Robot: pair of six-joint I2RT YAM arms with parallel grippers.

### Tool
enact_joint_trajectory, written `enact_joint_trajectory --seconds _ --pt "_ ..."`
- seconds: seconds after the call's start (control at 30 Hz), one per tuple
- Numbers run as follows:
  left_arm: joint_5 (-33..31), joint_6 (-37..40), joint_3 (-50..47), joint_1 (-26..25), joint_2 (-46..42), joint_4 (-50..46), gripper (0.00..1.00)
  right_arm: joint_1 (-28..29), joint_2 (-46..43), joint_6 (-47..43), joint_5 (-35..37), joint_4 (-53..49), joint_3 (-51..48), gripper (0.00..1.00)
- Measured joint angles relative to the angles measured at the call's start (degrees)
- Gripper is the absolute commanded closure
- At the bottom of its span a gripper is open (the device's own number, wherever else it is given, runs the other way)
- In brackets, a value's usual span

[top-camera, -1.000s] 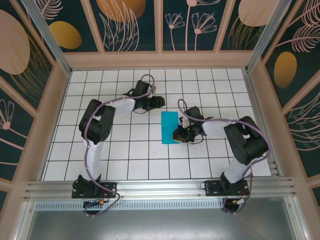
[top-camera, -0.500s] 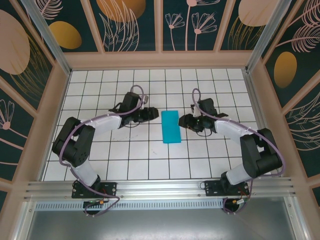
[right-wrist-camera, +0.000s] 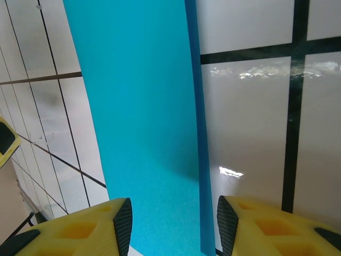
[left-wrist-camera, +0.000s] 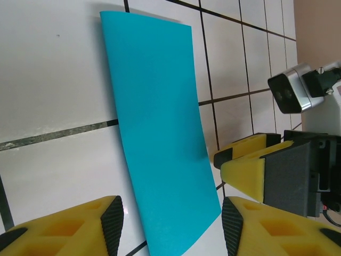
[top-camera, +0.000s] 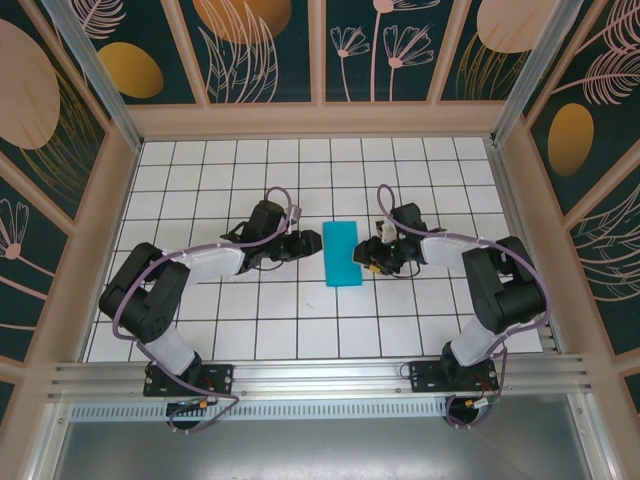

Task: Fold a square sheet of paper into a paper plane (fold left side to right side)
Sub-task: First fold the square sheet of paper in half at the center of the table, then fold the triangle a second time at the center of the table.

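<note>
The square sheet of paper point(top-camera: 341, 254) lies folded in half as a cyan-blue rectangle about one tile wide on the white grid table point(top-camera: 250, 330). My left gripper point(top-camera: 303, 244) hovers low at its left edge, open. In the left wrist view the sheet point(left-wrist-camera: 160, 128) runs down between the open left gripper point(left-wrist-camera: 171, 224) fingers. My right gripper point(top-camera: 366, 256) sits at the sheet's right edge, open. In the right wrist view the sheet point(right-wrist-camera: 138, 106) passes under the open right gripper point(right-wrist-camera: 173, 224), and a darker strip of the lower layer shows along its right edge. Neither gripper holds anything.
The right gripper's yellow fingers point(left-wrist-camera: 250, 165) and its wrist camera point(left-wrist-camera: 290, 90) stand close to the sheet in the left wrist view. Patterned walls with wooden posts point(top-camera: 520, 180) fence the table on three sides. Bare tiles lie in front of the sheet.
The right gripper opened, left the sheet's near right corner and now sits midway along its right edge. The left arm swung up and back to the sheet's left edge.
</note>
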Motion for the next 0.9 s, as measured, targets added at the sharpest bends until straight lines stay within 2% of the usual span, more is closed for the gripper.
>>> enact_joint_trajectory --seconds 0.5,0.7,0.9 --pt "-1.4 0.9 0.0 -1.0 -1.8 0.3 0.44 0.4 2.0 0.9 -2.4 1.0 0.0 0.56" --pt "-6.1 5.7 -0.2 -3.5 -6.2 -0.6 0.43 0.5 2.1 1.8 -3.5 1.5 0.0 0.58" --pt "-13.7 11.5 -1.2 -9.0 -11.1 -4.1 0.41 0.2 2.1 3.3 -4.6 1.9 0.1 0.59"
